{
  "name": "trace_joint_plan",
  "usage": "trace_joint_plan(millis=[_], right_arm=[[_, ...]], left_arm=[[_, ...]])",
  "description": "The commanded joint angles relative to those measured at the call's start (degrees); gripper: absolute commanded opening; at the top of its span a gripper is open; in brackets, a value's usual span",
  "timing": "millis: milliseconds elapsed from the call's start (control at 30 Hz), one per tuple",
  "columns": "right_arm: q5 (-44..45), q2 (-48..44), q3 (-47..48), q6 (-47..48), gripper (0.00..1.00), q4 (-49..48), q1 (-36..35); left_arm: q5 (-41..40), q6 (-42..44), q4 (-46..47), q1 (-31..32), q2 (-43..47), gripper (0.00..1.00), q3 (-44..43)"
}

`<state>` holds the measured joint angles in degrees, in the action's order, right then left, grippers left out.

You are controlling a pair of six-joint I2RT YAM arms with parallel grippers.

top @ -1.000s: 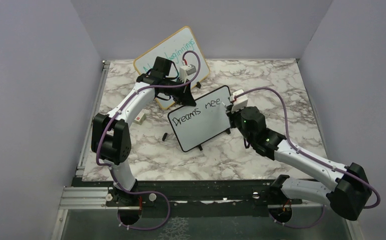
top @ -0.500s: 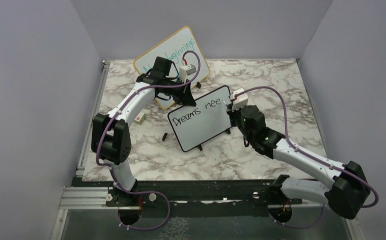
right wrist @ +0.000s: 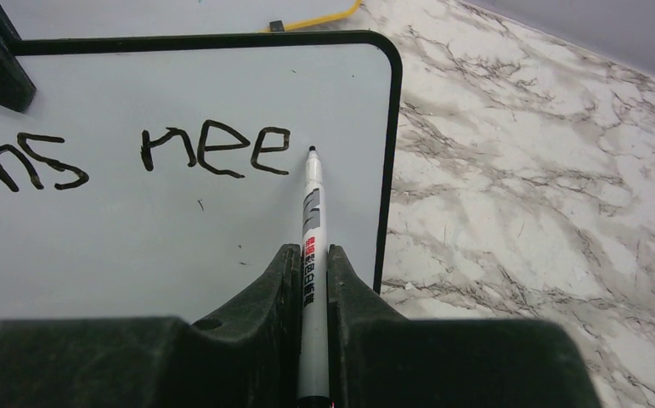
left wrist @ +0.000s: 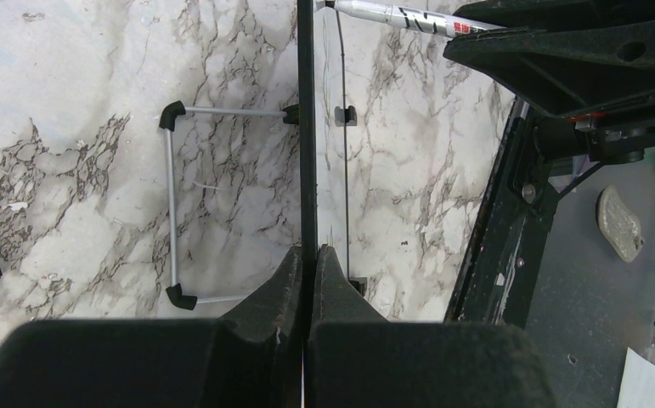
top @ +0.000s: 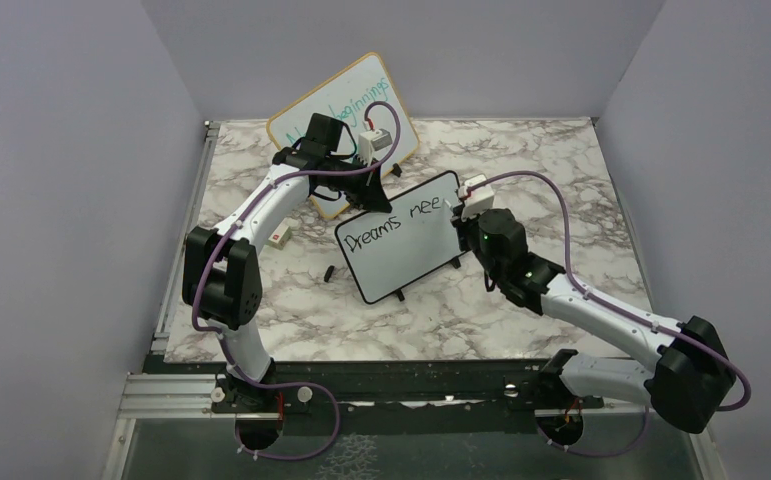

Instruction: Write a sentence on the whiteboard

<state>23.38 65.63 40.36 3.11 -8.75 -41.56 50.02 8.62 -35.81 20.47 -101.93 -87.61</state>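
Observation:
The small black-framed whiteboard (top: 401, 240) stands tilted on the marble table. Black letters on it read "Dreams nee" (top: 393, 224); the right wrist view shows "ms nee" (right wrist: 213, 153). My left gripper (top: 369, 196) is shut on the whiteboard's top edge (left wrist: 307, 127), seen edge-on in the left wrist view. My right gripper (top: 458, 213) is shut on a white marker (right wrist: 311, 255). The marker's black tip (right wrist: 312, 151) is at the board just right of the last "e". The marker also shows in the left wrist view (left wrist: 392, 15).
A larger wood-framed board with teal handwriting (top: 346, 110) leans at the back behind the left arm. A small white block (top: 281, 236) and a small black cap (top: 330, 271) lie left of the whiteboard. The whiteboard's wire stand (left wrist: 171, 212) rests on the table.
My right gripper has shifted the marker slightly along the top line, to just past the last "e". The left arm and the whiteboard have not moved.

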Motion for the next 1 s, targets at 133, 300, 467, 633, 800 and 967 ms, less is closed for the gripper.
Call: trace_joint_plan(millis=[133,300,467,633,800,967], right_arm=[[1.8,0.8,0.4,0.4,0.0,-2.2,0.7],[0.6,1.1,0.5,0.5,0.0,-3.1,0.7],[-0.2,0.9,0.6,0.6,0.0,-3.6,0.7],[-1.8,0.5,0.7,0.8,0.0,-3.7,0.8],[-3.9,0.5,0.8,1.0,0.0,-3.0,0.7],[-5.7,0.4,1.0,0.8,0.0,-1.6,0.7]], left_arm=[[-3.3,2.4,-2.5,0.1,-1.4,0.0,1.7],[-3.2,2.4,-2.6,0.1,-1.4,0.0,1.6],[-3.2,2.4,-2.6,0.1,-1.4,0.0,1.7],[-3.2,2.4,-2.6,0.1,-1.4,0.0,1.6],[-3.1,2.4,-2.6,0.1,-1.3,0.0,1.6],[-3.3,2.4,-2.5,0.1,-1.3,0.0,1.6]])
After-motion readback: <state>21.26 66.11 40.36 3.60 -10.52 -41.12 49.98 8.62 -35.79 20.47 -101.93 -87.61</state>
